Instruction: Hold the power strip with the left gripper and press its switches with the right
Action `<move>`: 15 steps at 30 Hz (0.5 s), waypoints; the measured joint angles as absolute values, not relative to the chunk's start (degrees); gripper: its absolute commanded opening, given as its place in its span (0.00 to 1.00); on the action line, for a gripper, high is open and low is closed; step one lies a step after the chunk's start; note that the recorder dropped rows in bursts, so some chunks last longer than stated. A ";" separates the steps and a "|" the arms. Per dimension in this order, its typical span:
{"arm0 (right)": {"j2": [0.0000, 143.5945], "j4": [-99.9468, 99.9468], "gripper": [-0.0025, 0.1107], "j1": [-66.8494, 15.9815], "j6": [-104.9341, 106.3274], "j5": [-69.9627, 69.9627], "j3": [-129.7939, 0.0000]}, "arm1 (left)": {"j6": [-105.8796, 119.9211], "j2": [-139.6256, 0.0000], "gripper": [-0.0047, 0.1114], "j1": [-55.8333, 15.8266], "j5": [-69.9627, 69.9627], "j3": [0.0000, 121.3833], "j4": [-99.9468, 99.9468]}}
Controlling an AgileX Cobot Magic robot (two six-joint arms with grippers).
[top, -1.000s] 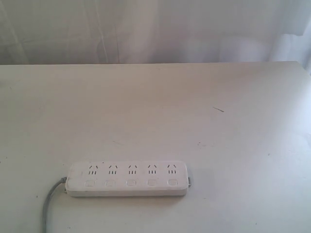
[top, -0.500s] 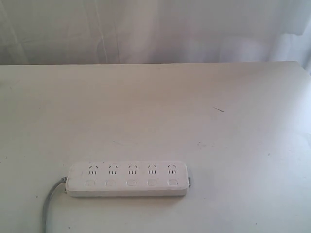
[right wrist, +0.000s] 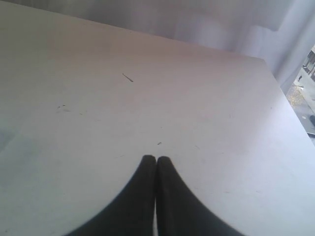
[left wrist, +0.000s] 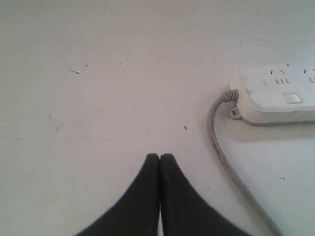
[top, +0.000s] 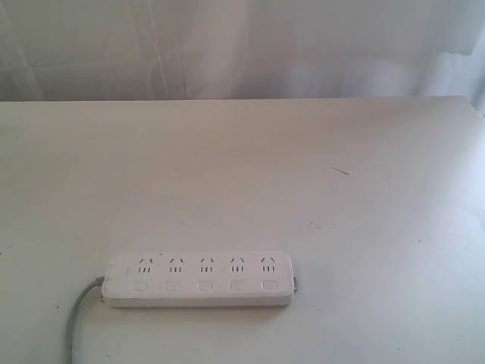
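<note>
Lying flat on the white table (top: 242, 174), the power strip (top: 198, 279) sits close to the near edge in the exterior view, a little left of the middle, with its long side running across. Its five socket groups line the far side, and the switches (top: 204, 286) sit in a row along the near side, one below each group. The grey cord (top: 76, 322) leaves the strip's left end and bends down toward the front of the table.

The left gripper (left wrist: 160, 157) hangs over bare tabletop with its black jaws pressed tip to tip – closed, nothing between them. From its wrist view, the cord end of the strip (left wrist: 275, 93) is clear of the jaws, with one switch (left wrist: 292, 98) showing and the cord (left wrist: 216, 132) curving back past the gripper without touching it.

The right gripper (right wrist: 156, 159) is closed the same way, with both jaws meeting in a thin seam and gripping nothing. Only plain tabletop (right wrist: 197, 113) lies in front of it, with a small dark scratch (right wrist: 128, 77) further out – the same scratch (top: 341, 171) shows right of centre in the exterior view, well apart from the strip.

A pale curtain (top: 242, 45) hangs behind the table's far edge.
</note>
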State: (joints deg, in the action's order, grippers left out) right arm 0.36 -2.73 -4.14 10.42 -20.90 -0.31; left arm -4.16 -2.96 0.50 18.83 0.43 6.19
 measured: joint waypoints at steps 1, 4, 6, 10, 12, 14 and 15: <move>0.36 -2.73 0.02 -3.92 10.42 -20.90 -0.31 | -4.16 -2.96 0.04 0.50 18.83 0.43 6.19; 0.36 -2.73 0.02 -3.41 10.29 -20.90 -0.31 | -4.16 -2.96 0.04 0.50 18.83 0.43 6.19; 0.36 -2.73 0.02 -3.37 10.29 -20.90 -0.31 | -4.16 -2.96 0.04 0.50 18.83 0.43 6.19; 0.36 -2.73 0.02 -3.28 10.29 -20.90 -0.31 | -4.16 -2.96 0.04 0.50 18.83 0.43 6.19; 0.36 -2.73 0.02 -3.24 10.29 -20.90 -0.31 | -4.16 -2.96 0.04 0.50 18.83 0.43 6.19; 0.36 -2.73 0.02 -3.14 10.29 -20.90 -0.31 | -4.16 -2.96 0.04 0.50 18.83 0.43 6.19; 0.36 -2.73 0.02 -3.14 10.29 -20.90 -0.31 | -4.16 -2.96 0.04 0.50 18.83 0.43 6.19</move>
